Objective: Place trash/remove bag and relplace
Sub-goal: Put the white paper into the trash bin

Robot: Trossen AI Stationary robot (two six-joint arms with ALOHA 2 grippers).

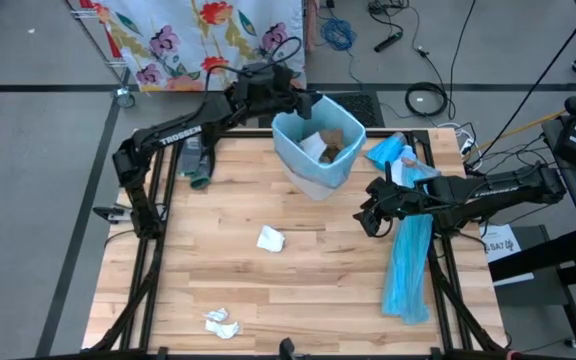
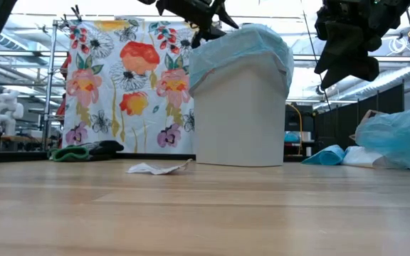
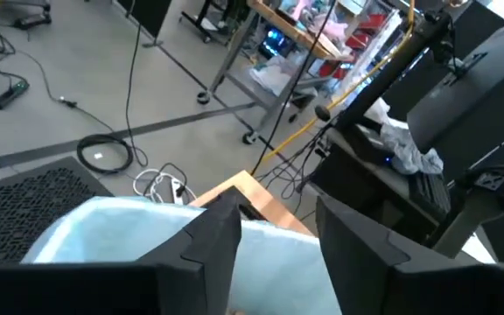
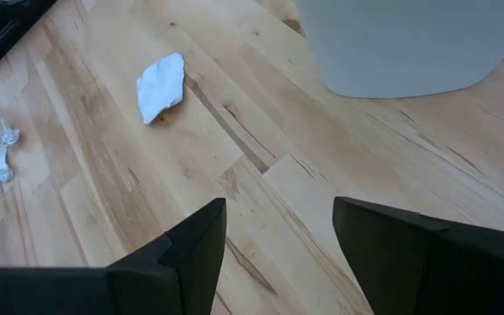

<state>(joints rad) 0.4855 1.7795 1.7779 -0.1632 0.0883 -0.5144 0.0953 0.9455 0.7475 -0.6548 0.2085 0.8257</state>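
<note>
A pale bin [image 1: 313,150] lined with a light-blue bag [image 2: 240,46] stands at the table's far middle. Inside it lie brown paper and white tissue wads [image 1: 326,143]. My left gripper [image 1: 303,100] is open and empty above the bin's far rim; the bag rim shows below its fingers in the left wrist view [image 3: 103,232]. My right gripper [image 1: 368,215] is open and empty above the table, right of the bin. One white tissue wad [image 1: 270,238] lies on the table's middle and also shows in the right wrist view [image 4: 160,87]. Another wad [image 1: 221,322] lies near the front edge.
A long light-blue plastic strip [image 1: 408,265] lies along the table's right side under my right arm. More blue plastic and white scraps [image 1: 393,152] are piled at the far right. A dark green bundle [image 1: 196,165] lies at the far left. A flowered cloth [image 2: 127,85] hangs behind the table.
</note>
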